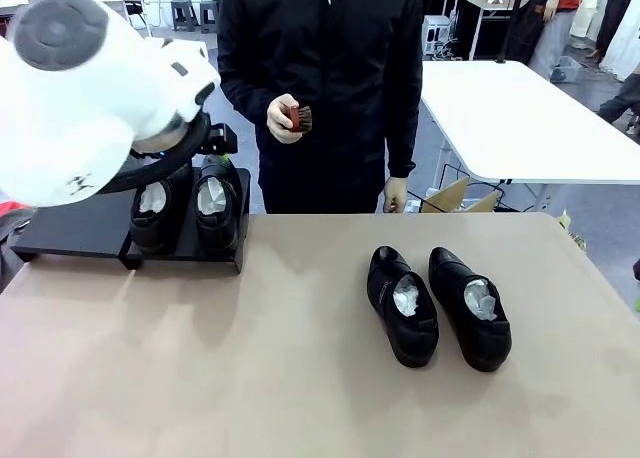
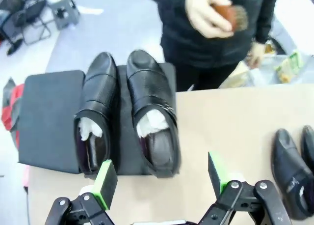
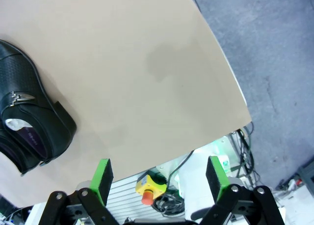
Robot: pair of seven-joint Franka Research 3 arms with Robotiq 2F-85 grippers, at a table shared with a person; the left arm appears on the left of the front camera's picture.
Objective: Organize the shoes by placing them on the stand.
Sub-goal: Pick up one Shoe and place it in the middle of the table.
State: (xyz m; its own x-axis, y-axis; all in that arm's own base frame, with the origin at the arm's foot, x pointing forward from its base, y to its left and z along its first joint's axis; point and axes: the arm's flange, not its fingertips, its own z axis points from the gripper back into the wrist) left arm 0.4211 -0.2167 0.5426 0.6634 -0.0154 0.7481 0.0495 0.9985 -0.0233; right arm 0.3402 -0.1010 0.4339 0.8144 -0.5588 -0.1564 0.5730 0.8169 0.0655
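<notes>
Left gripper [image 2: 161, 178]: jaws spread wide, green pads [image 2: 105, 182] bare, nothing grasped or touched, hanging above the near edge of the stand [image 2: 49, 117] just behind two heels. Right gripper [image 3: 158, 178]: likewise fully parted and empty, poised over the tabletop [image 3: 147, 63] near its edge, above a yellow box with a red emergency-stop button [image 3: 147, 194].

On the stand, a low, flat, matte-black rack at the table's far left: left racked shoe [image 2: 95, 117] and right racked shoe [image 2: 152, 112], side by side with a narrow gap between them, toes toward the person, at the rack's right end. Glossy black leather, rounded toes, crumpled white paper in each opening; a pebbled or perforated vamp on both.

Off the stand, on the smooth tan tabletop right of centre: left loose shoe [image 1: 402, 305] and right loose shoe [image 1: 470, 308], close together, the same shine and paper stuffing. In the right wrist view, probably the right loose shoe [image 3: 29, 117]: perforated upper, small silver metal bit across the strap, purple insole with print too blurred to read.

At the far side, a person's hand [image 1: 283, 118] around a small reddish-brown brush [image 1: 300, 118].
</notes>
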